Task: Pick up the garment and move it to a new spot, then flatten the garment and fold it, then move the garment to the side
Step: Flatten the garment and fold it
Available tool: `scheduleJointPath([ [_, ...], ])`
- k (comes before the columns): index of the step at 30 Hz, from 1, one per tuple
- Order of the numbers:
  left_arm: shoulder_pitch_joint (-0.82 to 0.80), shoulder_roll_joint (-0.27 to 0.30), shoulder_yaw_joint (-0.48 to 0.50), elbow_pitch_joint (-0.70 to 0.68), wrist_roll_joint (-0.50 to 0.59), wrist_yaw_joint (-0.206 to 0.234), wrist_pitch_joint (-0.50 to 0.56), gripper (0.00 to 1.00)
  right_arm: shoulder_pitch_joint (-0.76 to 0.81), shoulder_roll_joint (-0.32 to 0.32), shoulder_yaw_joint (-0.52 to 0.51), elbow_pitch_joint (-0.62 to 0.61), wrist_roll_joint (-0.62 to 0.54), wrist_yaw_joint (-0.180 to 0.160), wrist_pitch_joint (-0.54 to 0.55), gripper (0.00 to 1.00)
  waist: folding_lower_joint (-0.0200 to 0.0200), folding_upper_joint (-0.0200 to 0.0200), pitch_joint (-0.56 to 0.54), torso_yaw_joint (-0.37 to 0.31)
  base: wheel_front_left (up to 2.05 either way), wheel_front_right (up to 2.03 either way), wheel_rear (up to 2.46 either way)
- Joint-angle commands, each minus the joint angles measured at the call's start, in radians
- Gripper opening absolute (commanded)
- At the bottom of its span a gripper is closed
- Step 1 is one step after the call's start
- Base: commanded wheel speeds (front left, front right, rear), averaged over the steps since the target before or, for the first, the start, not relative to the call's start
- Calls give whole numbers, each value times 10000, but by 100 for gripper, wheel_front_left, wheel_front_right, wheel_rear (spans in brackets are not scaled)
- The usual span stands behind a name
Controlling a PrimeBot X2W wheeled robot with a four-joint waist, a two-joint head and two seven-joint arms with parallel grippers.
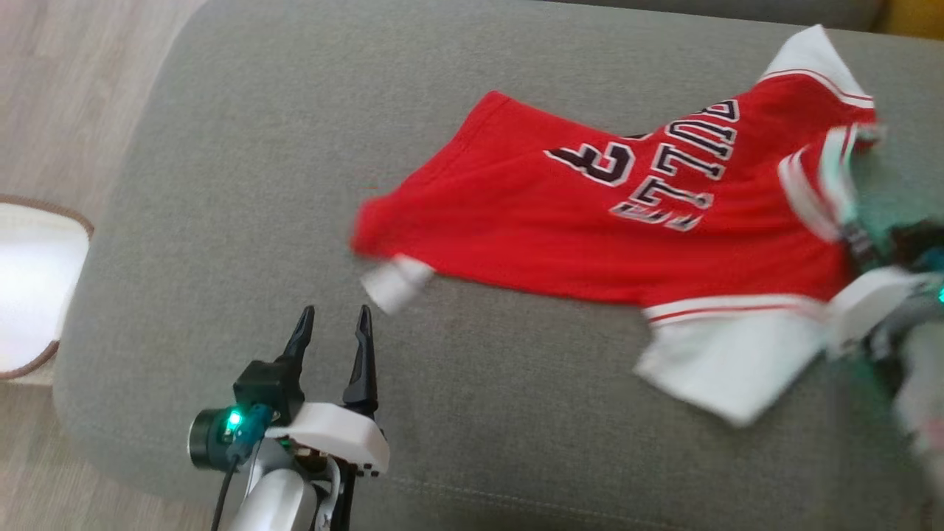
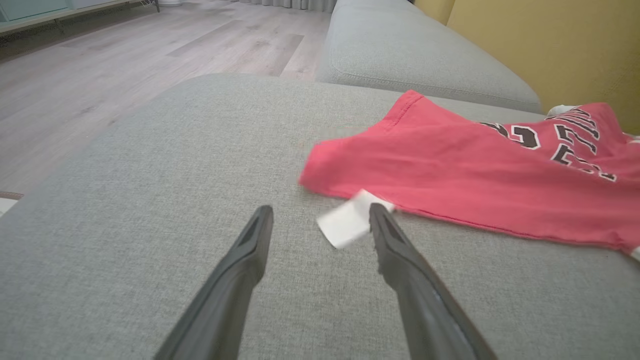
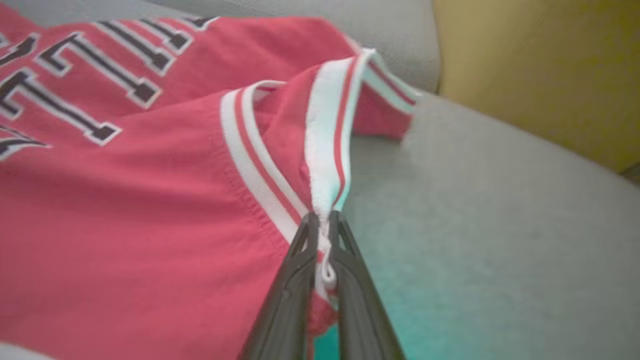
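Note:
The garment [image 1: 560, 221], a red jersey with black "BULLS" lettering and white-and-red striped trim, lies spread on a grey sofa cushion [image 1: 243, 184]. Its white hem tag [image 1: 396, 284] pokes out at the near left corner. My left gripper [image 1: 332, 317] hovers open just short of that tag; in the left wrist view the tag [image 2: 350, 222] lies between the fingertips of the left gripper [image 2: 320, 215]. My right gripper [image 3: 322, 220] is shut on the garment's [image 3: 125, 200] striped neck trim [image 3: 327, 145], lifting it into a ridge. In the head view the right gripper [image 1: 859, 240] is blurred at the right edge.
The cushion's rounded left and near edges drop to a pale wood floor [image 1: 66, 88]. A white mat with a brown border [image 1: 33, 287] lies on the floor at the left. A second grey cushion [image 2: 415, 50] and a yellow backrest [image 2: 550, 45] stand behind.

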Motion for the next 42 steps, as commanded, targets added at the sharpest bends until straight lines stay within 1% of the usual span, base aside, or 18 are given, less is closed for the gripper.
scheduleJointPath([
  [1,-327,81,221,-287,73,-20,-53,100,-635,-635,-118,-76,-355,63,-98,0,0,0,62,155,0,0,0],
  [2,-327,81,205,-288,70,-24,-53,100,-806,-826,-237,-34,-561,63,-114,0,0,0,67,185,0,0,0],
  [3,-327,81,205,-288,70,-24,-53,100,-806,-826,-237,-34,-561,63,-114,0,0,0,67,185,0,0,0],
  [4,-323,81,191,-286,66,-23,-53,100,-952,-1002,-351,-4,-803,63,-131,0,0,0,64,208,0,0,0],
  [5,-318,81,179,-280,59,-19,-53,100,-1073,-1141,-594,28,-984,63,-149,0,0,0,57,221,0,0,0],
  [6,-309,81,162,-266,54,-12,-53,100,-1174,-1240,-926,35,-1122,63,-175,35,0,0,32,230,0,0,0],
  [7,-299,81,150,-249,46,-2,-53,100,-1233,-1251,-1224,18,-1255,63,-204,100,0,0,-6,226,0,0,0],
  [9,-274,81,154,-216,36,31,-53,100,-1280,-1026,-1791,-163,-1402,63,-273,100,0,0,-127,171,0,0,0],
  [12,-224,81,252,-202,42,76,-53,100,-1126,-242,-2205,-872,-1435,63,-317,100,0,0,-328,-20,0,0,0],
  [17,-74,81,566,-184,122,125,-53,100,181,1270,-2159,-2740,-804,63,-324,100,0,0,-723,-475,0,0,0],
  [19,26,81,719,-163,172,129,-53,100,868,1731,-2032,-3368,-480,63,-324,100,0,0,-884,-681,0,0,0],
  [21,131,81,888,-155,245,143,-53,100,1567,2052,-1844,-3868,-226,63,-325,100,0,0,-1017,-894,0,0,0],
  [26,488,81,1273,-69,572,118,-53,100,2923,2440,-1541,-4643,148,63,-326,100,0,0,-1344,-1343,0,0,0],
  [30,856,81,1591,32,688,29,-53,100,3687,2595,-1340,-5106,299,63,-326,100,0,0,-1647,-1553,0,0,0],
  [33,1073,81,1752,77,781,-45,-53,100,4144,2656,-1404,-5436,568,63,-326,100,0,0,-1802,-1656,0,0,0],
  [38,1198,81,1913,102,782,-98,-53,100,4527,2677,-1069,-5696,1097,63,-326,100,0,0,-1863,-1729,0,0,0],
  [42,1152,81,1915,62,742,-151,-53,100,4490,2679,-815,-5763,1239,63,-327,100,0,0,-1706,-1793,0,0,0],
])
